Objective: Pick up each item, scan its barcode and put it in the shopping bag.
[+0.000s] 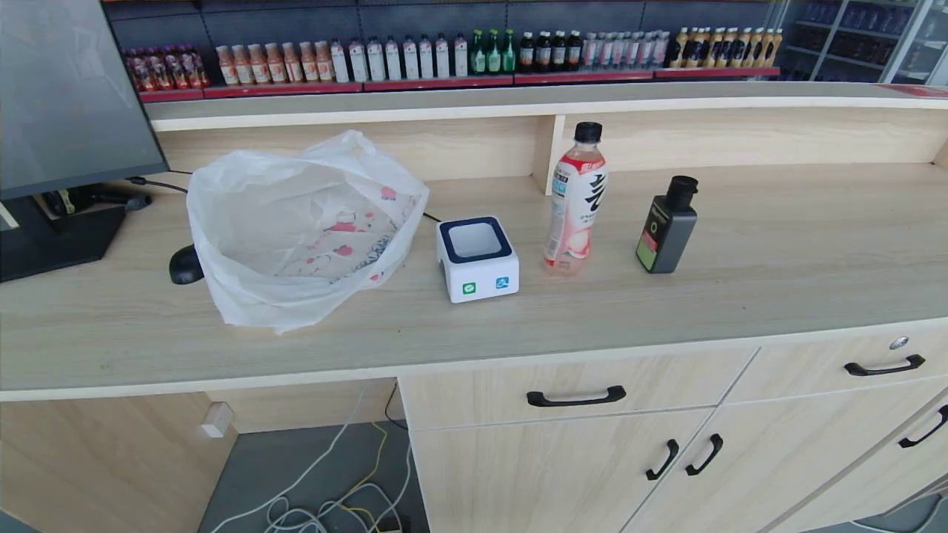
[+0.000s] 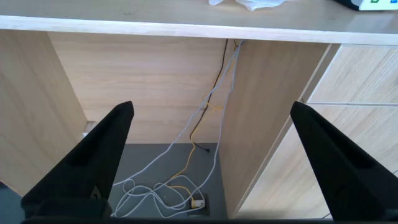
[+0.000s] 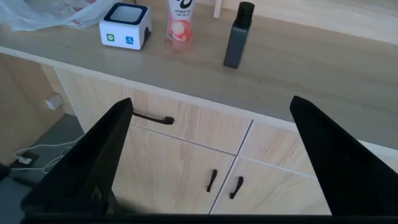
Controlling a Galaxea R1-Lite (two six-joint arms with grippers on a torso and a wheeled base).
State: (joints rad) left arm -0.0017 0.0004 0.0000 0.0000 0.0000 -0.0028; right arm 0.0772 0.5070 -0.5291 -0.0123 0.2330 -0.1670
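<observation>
Far left, a dark monitor [image 1: 74, 96] stands on the counter [image 1: 778, 244], its top and left side cut off by the frame; between its black stand and the shopping bag [image 1: 296, 229] sits a black mouse [image 1: 185, 265], partly tucked behind the plastic. The left jaws hang well above the counter, their view taking in the open bay under it, spread wide with nothing in them; loose cables [image 2: 161, 193] lie tangled on the floor of that bay.

Now the bag: thin white plastic, slumped on the counter with its mouth gaping up and forward; pink and red print shows on its inner wall, and I can't make out whether anything lies inside. Just beside it comes the white scanner [image 1: 478, 257], dark-rimmed window facing up; it sits between the bag and the two items.

Next along is the pink drink bottle [image 1: 576, 200], upright, black cap on; near it, not touching, stands the dark grey bottle [image 1: 666, 226], also upright, with a green and red label. Behind the counter runs a shelf [image 1: 444, 81] lined with drinks; below are drawers with black handles [image 1: 576, 397].

The right jaws hang high above the counter, gaping wide and holding nothing; from there the pink bottle's top is cut off.
</observation>
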